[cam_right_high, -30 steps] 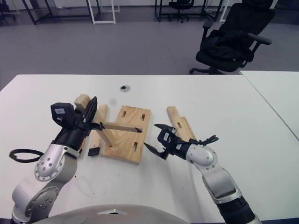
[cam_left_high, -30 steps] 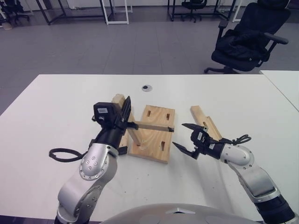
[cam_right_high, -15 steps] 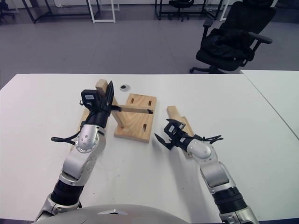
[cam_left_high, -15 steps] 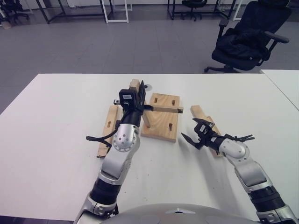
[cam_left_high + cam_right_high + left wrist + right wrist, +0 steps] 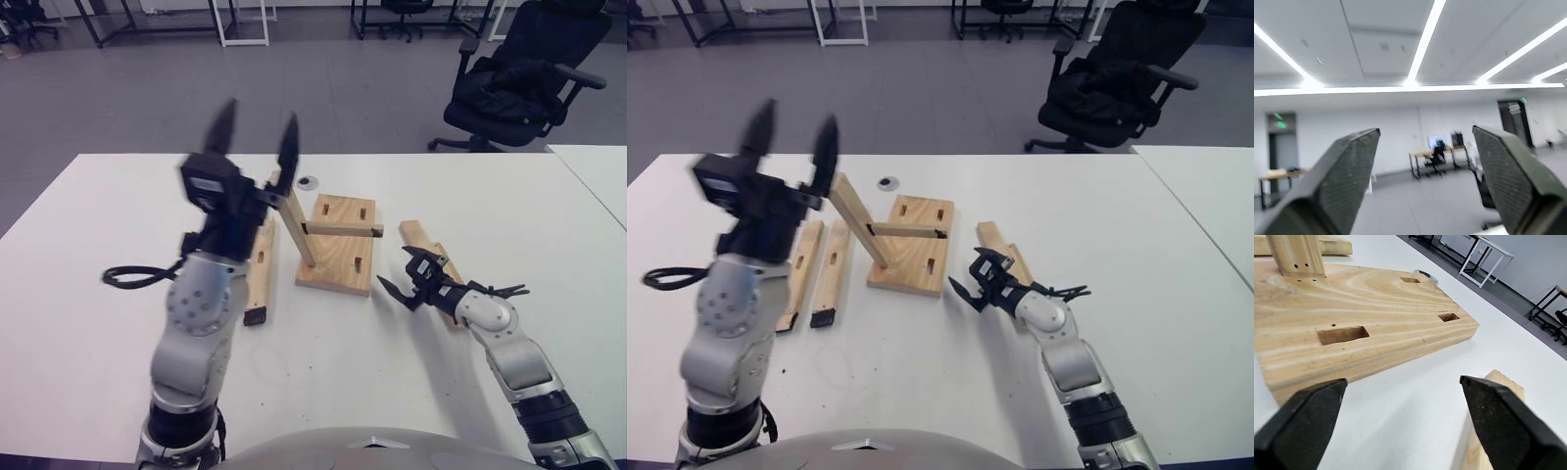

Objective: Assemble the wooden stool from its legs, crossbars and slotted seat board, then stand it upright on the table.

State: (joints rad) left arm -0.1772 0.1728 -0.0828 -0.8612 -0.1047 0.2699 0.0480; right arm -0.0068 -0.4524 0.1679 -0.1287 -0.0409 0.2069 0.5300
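No text, number or brand can be read. A small white label point(image 5: 203, 186) is carried on the black housing behind the left claw point(image 5: 261, 112), but its print cannot be made out. Green lit signs point(image 5: 1279, 123) are seen by doorways in the room, their lettering blurred.

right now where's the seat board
In the head views the seat board lies flat on the table, just left of the open right gripper, a tilted leg standing on its left part and two planks farther left.
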